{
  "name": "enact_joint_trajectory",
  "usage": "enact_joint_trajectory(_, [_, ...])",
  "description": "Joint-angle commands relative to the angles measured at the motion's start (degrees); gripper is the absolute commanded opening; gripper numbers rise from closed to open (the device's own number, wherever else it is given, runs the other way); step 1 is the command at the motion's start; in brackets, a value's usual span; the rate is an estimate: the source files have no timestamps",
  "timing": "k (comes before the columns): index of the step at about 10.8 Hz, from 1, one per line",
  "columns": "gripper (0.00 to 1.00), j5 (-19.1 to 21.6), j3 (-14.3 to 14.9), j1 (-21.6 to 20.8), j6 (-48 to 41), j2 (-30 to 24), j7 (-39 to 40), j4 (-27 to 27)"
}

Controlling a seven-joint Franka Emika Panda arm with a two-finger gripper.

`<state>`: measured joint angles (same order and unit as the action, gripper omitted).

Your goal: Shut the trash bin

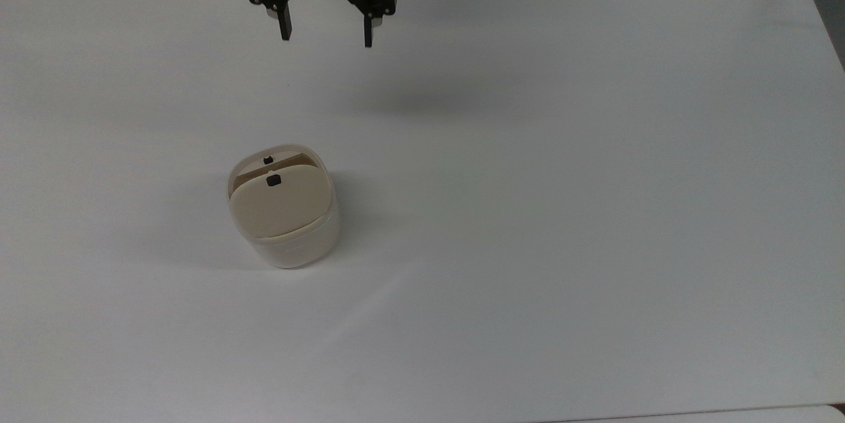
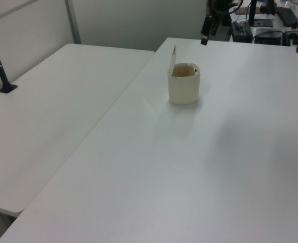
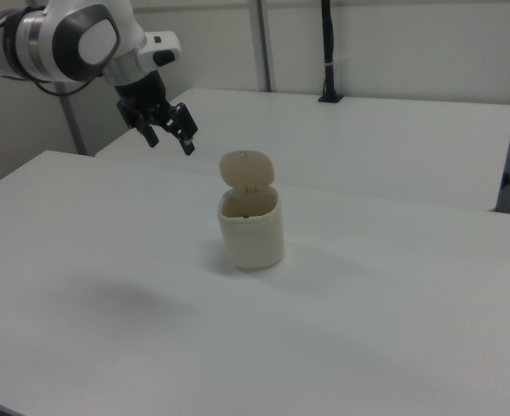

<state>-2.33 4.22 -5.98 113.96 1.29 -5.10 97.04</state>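
Above the table's far edge, 12 o'clock in the top view, I see my gripper hanging with fingers spread wide, holding nothing | bin stands well apart at its 6 o'clock, on the white table | lid upright, bin open.

The bin stands on the table, left of centre in the top view. Its lid stands raised at the bin's 6 o'clock edge in the top view. The gripper hangs above the table at the bin's 12 o'clock in the top view, well apart from it, fingers spread. In the right view the gripper is at the bin's 10 o'clock.
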Motion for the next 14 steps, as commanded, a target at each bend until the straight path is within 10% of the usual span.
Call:
enact_joint_trajectory(1, [0.83,-0.04,0.0,0.27,8.01,3.61,-10.06,-3.24])
enact_joint_trajectory(6, [0.06,0.4,1.84,0.44,15.49,12.49,-35.87,-12.47])
enact_joint_trajectory(9, [0.0,0.23,4.39,0.36,19.27,17.94,-52.62,-16.17])
enact_joint_trajectory(14, [0.0,-0.82,4.93,0.44,19.37,20.24,-52.91,-15.57])
